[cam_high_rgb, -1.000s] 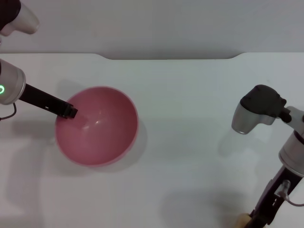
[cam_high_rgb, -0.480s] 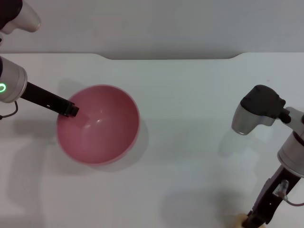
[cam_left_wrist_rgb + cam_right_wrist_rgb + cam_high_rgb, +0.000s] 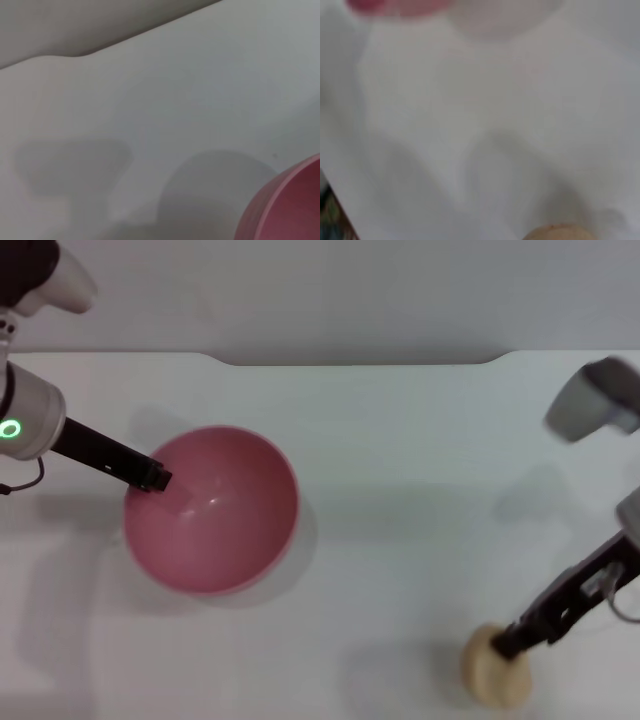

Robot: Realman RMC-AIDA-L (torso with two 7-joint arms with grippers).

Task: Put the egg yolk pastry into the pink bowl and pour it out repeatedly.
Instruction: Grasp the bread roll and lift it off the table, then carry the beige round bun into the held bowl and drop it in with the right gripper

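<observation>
A white bench [image 3: 400, 500] is under everything; its far edge has a shallow notch in the middle and meets a pale wall. The left gripper holds the pink bowl [image 3: 212, 510] above the left half of it. The egg yolk pastry [image 3: 490, 680] is near the front on the right, well apart from the bowl; the right gripper holds it off the surface and partly covers it.

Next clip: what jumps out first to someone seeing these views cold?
The glossy pink bowl is held empty above the white table's left half, with the left gripper at its left rim. Far across, near the front right corner, the right gripper holds up the pale egg yolk pastry, which is nowhere near the bowl.
</observation>
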